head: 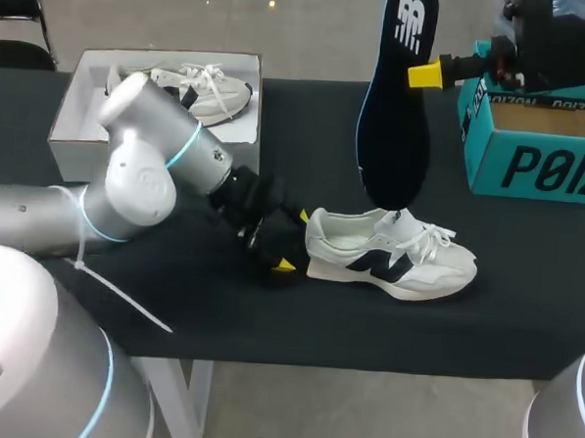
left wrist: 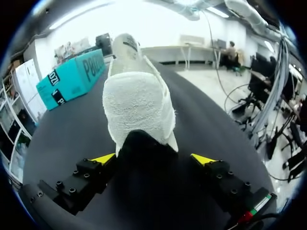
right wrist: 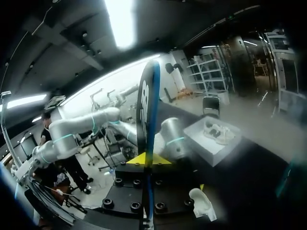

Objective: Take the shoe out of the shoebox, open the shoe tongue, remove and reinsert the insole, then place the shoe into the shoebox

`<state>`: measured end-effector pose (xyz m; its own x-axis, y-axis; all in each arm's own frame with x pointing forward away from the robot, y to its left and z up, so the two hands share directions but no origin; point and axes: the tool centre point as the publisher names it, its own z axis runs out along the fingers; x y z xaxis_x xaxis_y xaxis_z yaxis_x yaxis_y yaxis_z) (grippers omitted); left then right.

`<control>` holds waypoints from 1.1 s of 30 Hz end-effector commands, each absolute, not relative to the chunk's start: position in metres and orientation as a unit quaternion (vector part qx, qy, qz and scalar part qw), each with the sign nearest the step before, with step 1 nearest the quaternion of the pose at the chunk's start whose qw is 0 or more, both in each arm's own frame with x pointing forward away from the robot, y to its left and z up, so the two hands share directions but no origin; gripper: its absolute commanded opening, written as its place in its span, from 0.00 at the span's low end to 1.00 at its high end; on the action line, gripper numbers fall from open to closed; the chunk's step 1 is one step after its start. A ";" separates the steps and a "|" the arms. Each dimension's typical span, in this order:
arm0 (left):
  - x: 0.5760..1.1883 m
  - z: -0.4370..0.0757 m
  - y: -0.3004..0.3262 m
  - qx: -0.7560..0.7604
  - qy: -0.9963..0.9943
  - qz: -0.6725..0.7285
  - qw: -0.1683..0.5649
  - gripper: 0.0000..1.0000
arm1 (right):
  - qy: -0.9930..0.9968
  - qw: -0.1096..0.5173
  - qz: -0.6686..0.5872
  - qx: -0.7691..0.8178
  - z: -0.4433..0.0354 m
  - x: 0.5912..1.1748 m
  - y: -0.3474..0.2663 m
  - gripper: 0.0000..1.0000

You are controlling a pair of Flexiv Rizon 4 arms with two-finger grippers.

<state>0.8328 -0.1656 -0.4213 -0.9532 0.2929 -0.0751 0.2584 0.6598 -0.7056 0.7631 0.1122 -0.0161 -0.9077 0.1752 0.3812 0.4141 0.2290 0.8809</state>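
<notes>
- The left arm (head: 143,177) fills the lower left of the head view, with its thick grey joints closest, and stretches toward the middle of the black surface (head: 219,313).
- The left hand (head: 293,241) sits low at the heel end of the shoe (head: 398,259). In the left wrist view its fingers (left wrist: 103,159) are spread wide with the white heel just ahead of them. One yellow tip is right against the heel and the other shows a small gap, so it has no grip on the shoe.
- The shoe, white with dark side panels, stands upright on its sole at lower centre right of the head view. Its toe points to the right edge, its laces are loose, and it is outside both boxes.
- The insole (head: 396,117), dark with a pale edge, hangs upright in the air above the shoe's opening, with its lower end just over the tongue.
- The right hand (right wrist: 147,159) comes in from the upper right and is clamped on the insole's upper part, with its yellow tips pinching it from both sides.
- A teal box (head: 531,163) stands at the right edge.
- The white shoebox (head: 72,119) lies open in the upper left, and a second shoe (head: 206,92) rests inside it.
</notes>
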 end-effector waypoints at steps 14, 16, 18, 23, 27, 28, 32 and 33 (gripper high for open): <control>0.840 -0.325 -0.139 -0.189 -0.970 0.146 -0.049 1.00 | -0.778 0.102 -0.590 -0.189 -0.016 0.765 0.114 0.00; 0.843 -0.323 -0.141 -0.186 -0.970 0.148 -0.050 1.00 | -0.778 0.102 -0.590 -0.189 -0.016 0.765 0.114 0.00; 0.845 -0.321 -0.144 -0.185 -0.970 0.148 -0.052 1.00 | -0.778 0.102 -0.590 -0.189 -0.016 0.765 0.114 0.00; 0.844 -0.318 -0.151 -0.183 -0.968 0.164 -0.048 1.00 | -0.778 0.102 -0.590 -0.189 -0.016 0.765 0.114 0.00; 0.842 -0.320 -0.154 -0.183 -0.968 0.167 -0.043 1.00 | -0.778 0.102 -0.590 -0.189 -0.016 0.765 0.114 0.00; 0.842 -0.320 -0.155 -0.182 -0.968 0.167 -0.043 1.00 | -0.778 0.102 -0.590 -0.189 -0.016 0.765 0.114 0.00; 0.843 -0.318 -0.159 -0.182 -0.967 0.171 -0.044 1.00 | -0.778 0.102 -0.590 -0.189 -0.016 0.765 0.114 0.00; 0.843 -0.318 -0.160 -0.180 -0.968 0.170 -0.051 1.00 | -0.778 0.102 -0.590 -0.189 -0.016 0.765 0.114 0.00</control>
<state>0.8433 -0.1582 -0.3172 -0.9303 0.3349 -0.1497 0.3660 0.8748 -0.3174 0.7626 0.1121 -0.0160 -0.9078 0.1759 0.3807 0.4139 0.2293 0.8810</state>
